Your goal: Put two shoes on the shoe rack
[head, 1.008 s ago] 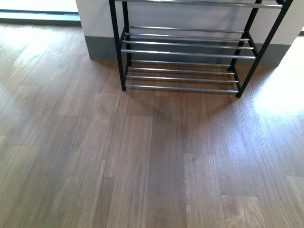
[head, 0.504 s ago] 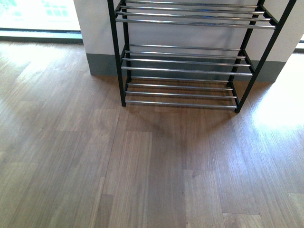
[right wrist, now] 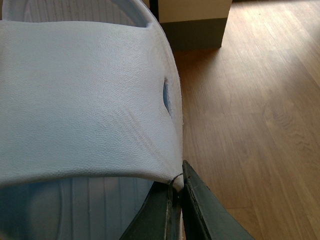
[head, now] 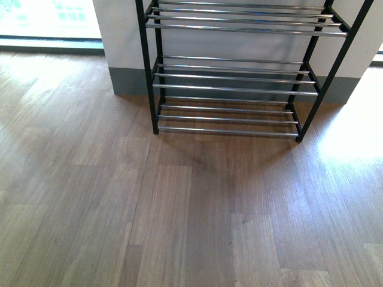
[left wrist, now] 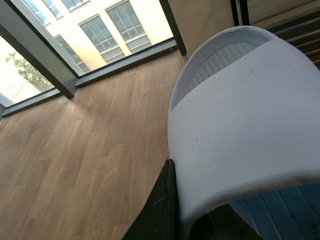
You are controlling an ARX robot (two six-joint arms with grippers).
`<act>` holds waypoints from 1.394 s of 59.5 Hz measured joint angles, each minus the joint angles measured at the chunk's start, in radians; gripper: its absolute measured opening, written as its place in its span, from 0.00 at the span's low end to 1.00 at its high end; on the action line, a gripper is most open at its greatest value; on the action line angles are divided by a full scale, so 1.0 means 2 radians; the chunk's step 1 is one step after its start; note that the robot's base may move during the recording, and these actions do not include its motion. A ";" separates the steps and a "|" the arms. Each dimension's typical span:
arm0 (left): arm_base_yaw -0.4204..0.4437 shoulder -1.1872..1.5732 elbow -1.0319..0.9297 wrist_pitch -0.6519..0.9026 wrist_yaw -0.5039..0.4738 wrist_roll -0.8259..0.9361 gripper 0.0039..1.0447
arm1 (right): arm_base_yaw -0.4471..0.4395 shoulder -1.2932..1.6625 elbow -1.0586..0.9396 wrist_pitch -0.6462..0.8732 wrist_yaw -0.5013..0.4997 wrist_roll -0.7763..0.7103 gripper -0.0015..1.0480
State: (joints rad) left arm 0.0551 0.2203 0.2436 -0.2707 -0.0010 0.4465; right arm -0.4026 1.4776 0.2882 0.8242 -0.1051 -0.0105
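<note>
We saw little of the robot: in the left wrist view one dark, matte, tapering finger of the left gripper [left wrist: 161,210], faintly scuffed; in the right wrist view two dark grey-green, smooth, wedge-shaped fingers of the right gripper [right wrist: 176,207]. No arm showed in the front view.

Brown wood-plank laminate floor [head: 179,209] fills the front view, with a bright patch of daylight [head: 353,128] at its right. A white wall [head: 119,30] with a grey skirting band [head: 127,81] stands at the far edge of the floor. Beside it, to the left, is a bright floor-level window [head: 48,18]. In the left wrist view, a dark window frame [left wrist: 35,50] crosses the glass. A pale multi-storey building [left wrist: 115,25] and green foliage [left wrist: 27,70] lie beyond it.
</note>
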 joint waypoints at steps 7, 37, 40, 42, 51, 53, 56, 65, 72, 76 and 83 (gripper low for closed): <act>0.000 0.000 0.000 0.000 0.000 0.000 0.01 | 0.000 0.000 0.000 0.000 0.000 0.000 0.01; 0.000 -0.002 0.000 0.000 0.000 0.000 0.01 | 0.000 0.000 0.000 0.000 0.000 0.000 0.01; 0.000 -0.002 0.000 0.000 0.000 0.000 0.01 | 0.000 0.000 0.000 0.000 0.000 0.000 0.01; 0.000 -0.002 0.000 0.000 0.000 0.000 0.01 | 0.000 0.000 0.000 0.000 0.000 0.000 0.01; 0.000 -0.002 0.000 0.000 0.000 -0.001 0.01 | 0.000 0.000 0.000 0.000 0.000 0.000 0.01; 0.000 -0.002 0.000 0.000 0.000 -0.001 0.01 | 0.000 0.000 0.000 0.000 0.000 0.000 0.01; 0.000 -0.002 0.000 0.000 0.000 -0.001 0.01 | 0.000 0.000 0.000 0.000 0.000 0.000 0.01; 0.000 -0.002 0.000 0.000 0.000 -0.001 0.01 | 0.000 0.000 0.000 0.000 0.000 0.000 0.01; 0.000 -0.002 0.000 0.000 0.000 -0.001 0.01 | -0.002 0.000 0.000 0.000 0.002 0.000 0.01; 0.000 -0.002 0.000 -0.001 0.000 -0.001 0.01 | -0.002 0.000 0.000 0.000 0.001 0.000 0.01; 0.000 -0.002 0.000 -0.001 0.000 -0.001 0.01 | -0.002 0.000 0.000 0.000 0.001 0.000 0.01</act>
State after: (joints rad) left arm 0.0544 0.2161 0.2443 -0.2722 -0.0006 0.4438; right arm -0.4061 1.4776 0.2882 0.8242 -0.1040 -0.0105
